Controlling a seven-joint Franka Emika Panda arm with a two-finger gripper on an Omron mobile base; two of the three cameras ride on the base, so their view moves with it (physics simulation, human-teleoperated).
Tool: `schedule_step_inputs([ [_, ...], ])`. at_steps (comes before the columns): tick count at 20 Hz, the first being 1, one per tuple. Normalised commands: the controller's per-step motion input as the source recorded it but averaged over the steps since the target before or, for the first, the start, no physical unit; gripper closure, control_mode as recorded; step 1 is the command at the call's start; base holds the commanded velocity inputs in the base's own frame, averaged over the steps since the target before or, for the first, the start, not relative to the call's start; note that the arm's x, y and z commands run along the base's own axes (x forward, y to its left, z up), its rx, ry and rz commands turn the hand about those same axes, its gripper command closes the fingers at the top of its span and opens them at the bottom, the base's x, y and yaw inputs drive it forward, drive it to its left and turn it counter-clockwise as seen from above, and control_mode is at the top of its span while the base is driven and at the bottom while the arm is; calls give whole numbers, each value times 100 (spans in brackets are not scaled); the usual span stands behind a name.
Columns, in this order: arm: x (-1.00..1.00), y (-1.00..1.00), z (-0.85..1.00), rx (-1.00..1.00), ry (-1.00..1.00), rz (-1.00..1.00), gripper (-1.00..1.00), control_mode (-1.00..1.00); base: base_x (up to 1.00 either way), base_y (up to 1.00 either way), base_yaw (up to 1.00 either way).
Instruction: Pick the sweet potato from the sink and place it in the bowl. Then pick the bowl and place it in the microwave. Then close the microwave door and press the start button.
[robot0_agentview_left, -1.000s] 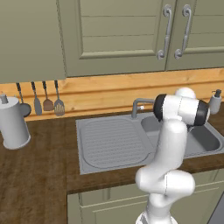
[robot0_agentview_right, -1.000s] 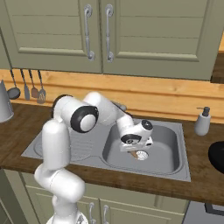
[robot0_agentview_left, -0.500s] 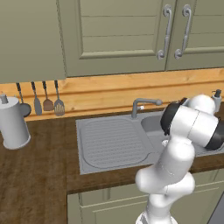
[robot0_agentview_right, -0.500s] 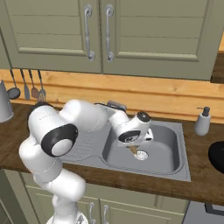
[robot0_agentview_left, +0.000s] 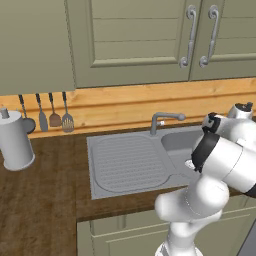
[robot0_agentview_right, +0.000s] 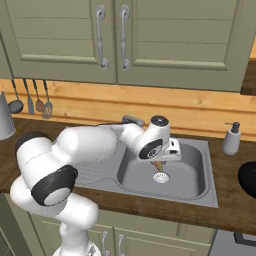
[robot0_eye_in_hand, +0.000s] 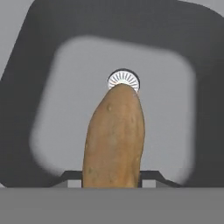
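Orange-brown tapered sweet potato (robot0_eye_in_hand: 114, 138) hangs clamped in the gripper (robot0_agentview_right: 159, 164), long axis pointing down at the grey metal sink's (robot0_agentview_right: 200, 187) drain, frame centre.

Faucet (robot0_agentview_right: 131, 120) behind end effector (robot0_agentview_right: 159, 165); room above sink (robot0_agentview_right: 200, 187) basin; cabinets overhead.

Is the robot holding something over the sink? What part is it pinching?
Yes, the tool is shut on the sweet potato, pinching one end; the rest sticks out toward the sink's drain.
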Motion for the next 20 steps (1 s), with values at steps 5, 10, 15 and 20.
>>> schedule_step_inputs([
  [5, -18, -51, 23, -13, 1, -18, 100, -100, 0, 0, 0],
  [10, -11, -55, 19, -10, 0, -14, 100, -100, 0, 0, 0],
  [15, -12, -63, 25, -9, 1, -11, 100, -100, 0, 0, 0],
  [20, -23, -57, 13, -12, 0, -10, 100, -100, 0, 0, 0],
])
